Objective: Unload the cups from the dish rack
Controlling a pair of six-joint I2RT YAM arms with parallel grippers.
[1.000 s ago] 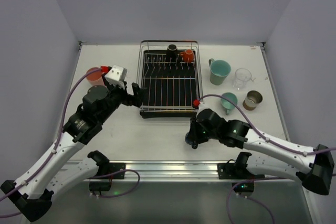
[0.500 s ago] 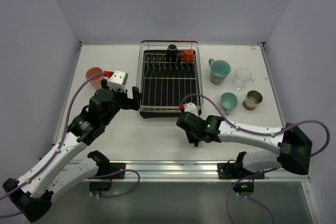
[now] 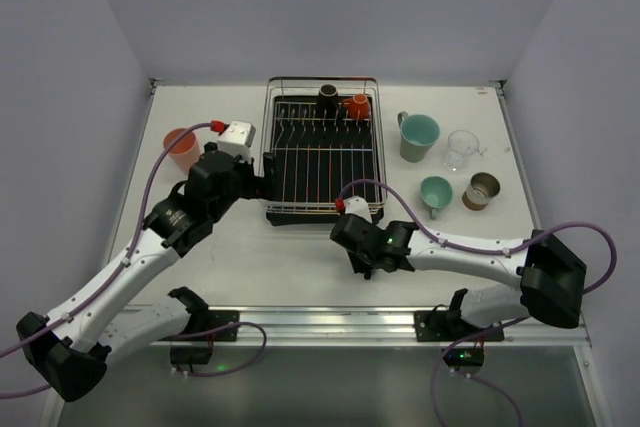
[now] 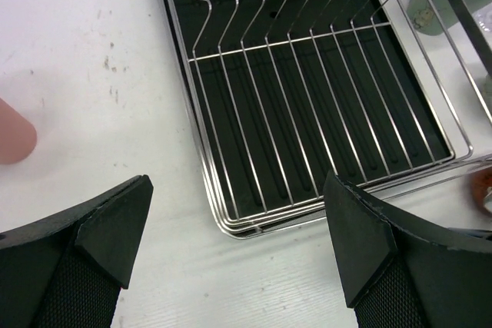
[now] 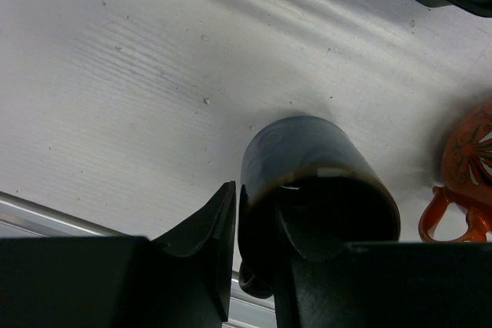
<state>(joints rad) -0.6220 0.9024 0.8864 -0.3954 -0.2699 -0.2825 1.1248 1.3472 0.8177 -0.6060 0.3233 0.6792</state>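
Far left on the bench (image 3: 250, 247), close to its left edge: salmon-pink cup (image 3: 180, 146), mouth up, well apart from the dish rack (image 3: 322, 152), so out of the way of further trips.

Next, left gripper (image 4: 238, 224): jaws spread as wide as can be, empty, poised just off the rack's near-left corner and looking down along the wires. Probably lined up to reach in for what is left.

In the rack, along its far edge only: black cup (image 3: 328, 98) and orange cup (image 3: 357, 105), side by side. Nothing else on the wires.

In front of the rack's near-right corner, toward the bench's near edge: right gripper (image 5: 261, 213), pinched together on the wall of a dark cup (image 5: 315, 178), one finger outside, the other down inside the mouth, a hold that suits a handled cup too broad to span. Seems to rest on the bench. Just beside it, not touching: red handled cup (image 5: 467, 165).

Toward the right edge: tall green cup (image 3: 418, 137), clear cup (image 3: 461, 150), teal cup (image 3: 436, 193), brown cup (image 3: 481, 190), all off the rack, spaced apart, likely so that no set-down knocks a neighbour.
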